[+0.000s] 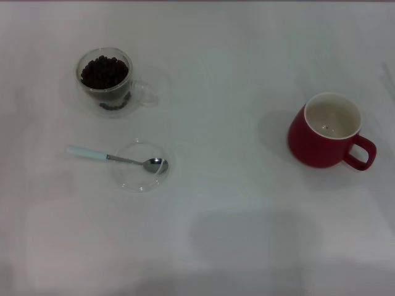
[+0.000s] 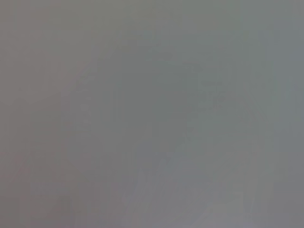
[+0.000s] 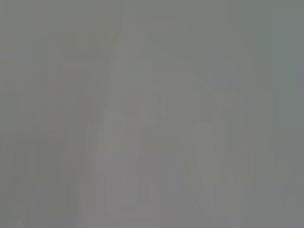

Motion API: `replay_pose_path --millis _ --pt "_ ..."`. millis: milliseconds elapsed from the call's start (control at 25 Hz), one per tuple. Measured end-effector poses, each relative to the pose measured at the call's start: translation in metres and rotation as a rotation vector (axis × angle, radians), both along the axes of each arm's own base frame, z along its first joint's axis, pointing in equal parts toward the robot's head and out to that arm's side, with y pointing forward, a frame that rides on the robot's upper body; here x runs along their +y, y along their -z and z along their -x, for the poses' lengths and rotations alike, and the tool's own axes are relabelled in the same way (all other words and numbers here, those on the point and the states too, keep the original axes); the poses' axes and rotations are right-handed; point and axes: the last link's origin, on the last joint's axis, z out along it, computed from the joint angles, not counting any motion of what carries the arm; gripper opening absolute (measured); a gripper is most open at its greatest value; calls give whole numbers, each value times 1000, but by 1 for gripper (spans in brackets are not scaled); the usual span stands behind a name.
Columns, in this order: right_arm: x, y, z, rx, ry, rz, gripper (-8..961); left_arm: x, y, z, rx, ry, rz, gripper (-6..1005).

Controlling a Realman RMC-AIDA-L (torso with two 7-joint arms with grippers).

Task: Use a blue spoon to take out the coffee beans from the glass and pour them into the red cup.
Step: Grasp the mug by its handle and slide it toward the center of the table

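We note no claw in any view, so their state cannot be told. Blue spoon (image 1: 117,158) lies untouched, bowl in clear glass dish (image 1: 141,166), at 6 o'clock from the glass (image 1: 105,82) full of coffee beans (image 1: 103,71). Red cup (image 1: 327,131) at 3 o'clock holds no beans; all scooping remains.

Both wrist views: flat grey blur, nothing readable. Red cup (image 1: 325,131): tiny dark specks on cream floor, too small to identify. Glass (image 1: 106,82): lower wall blurred, bean depth unclear. Clear dish (image 1: 139,166), 6 o'clock of glass: rim barely traceable against tabletop (image 1: 216,246).
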Motion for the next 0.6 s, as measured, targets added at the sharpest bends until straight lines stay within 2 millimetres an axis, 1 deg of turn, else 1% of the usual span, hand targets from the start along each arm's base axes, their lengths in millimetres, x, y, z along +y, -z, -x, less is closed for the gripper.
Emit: replay_pose_path --millis 240,400,600 --pt "-7 2 -1 40 -17 30 871 -2 0 1 0 -5 0 541" --pt "-19 3 -2 60 -36 47 870 -2 0 2 0 -6 0 541" --pt "-39 7 -5 91 -60 103 870 -3 0 2 0 -7 0 542"
